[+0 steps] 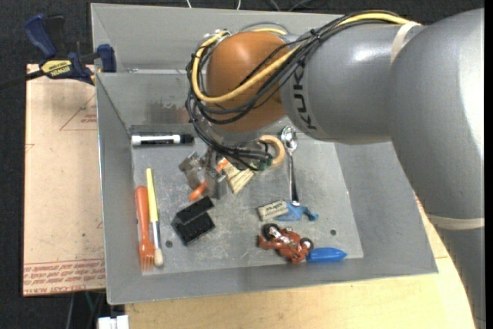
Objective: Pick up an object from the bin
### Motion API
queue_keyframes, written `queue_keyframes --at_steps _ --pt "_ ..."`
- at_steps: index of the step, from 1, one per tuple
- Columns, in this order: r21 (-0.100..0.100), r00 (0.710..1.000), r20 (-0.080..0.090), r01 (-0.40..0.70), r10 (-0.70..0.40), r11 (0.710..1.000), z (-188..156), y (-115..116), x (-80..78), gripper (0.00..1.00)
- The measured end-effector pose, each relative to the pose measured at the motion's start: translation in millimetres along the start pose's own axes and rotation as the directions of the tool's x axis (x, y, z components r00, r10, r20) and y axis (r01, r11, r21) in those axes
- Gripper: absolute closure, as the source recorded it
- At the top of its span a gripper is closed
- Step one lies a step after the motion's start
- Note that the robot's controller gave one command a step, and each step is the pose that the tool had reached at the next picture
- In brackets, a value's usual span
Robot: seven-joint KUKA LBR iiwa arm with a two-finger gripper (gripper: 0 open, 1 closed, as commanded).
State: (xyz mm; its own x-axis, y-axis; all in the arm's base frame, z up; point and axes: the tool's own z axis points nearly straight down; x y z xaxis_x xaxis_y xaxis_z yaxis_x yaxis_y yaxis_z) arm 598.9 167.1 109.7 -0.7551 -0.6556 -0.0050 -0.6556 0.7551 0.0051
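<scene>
Down in the middle of the grey bin (115, 127), the gripper (206, 178) hangs beneath the arm's orange cover (239, 81) and its bundle of yellow and black cables. Whether it is released or clenched cannot be told, since its metal parts blend with the clutter under it.

It sits over a small cluster on the bin floor. A small orange piece (199, 189) lies at the gripper's near-left edge, and a pale bristly brush head (240, 179) lies just to its right. Nothing can be made out as held.

Just nearer than the cluster lies a black block (193, 221). A black marker (160, 139) with a white band lies to the far left, along the foot of the back wall. At the near left an orange stick (142, 227) and a yellow stick (154, 212) lie side by side.

To the right a metal spoon (292, 166) lies with its bowl at the far end, and a small pale tag (273, 209) sits near its handle end. Nearer still, a red toy (283, 240) touches a blue oblong piece (326, 255).
</scene>
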Motion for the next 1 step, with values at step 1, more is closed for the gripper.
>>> queue_keyframes --at_steps 1 --pt "-0.003 1.000 -0.004 -0.001 0.001 1.000 -41.4 1.1 0.6 1.00"
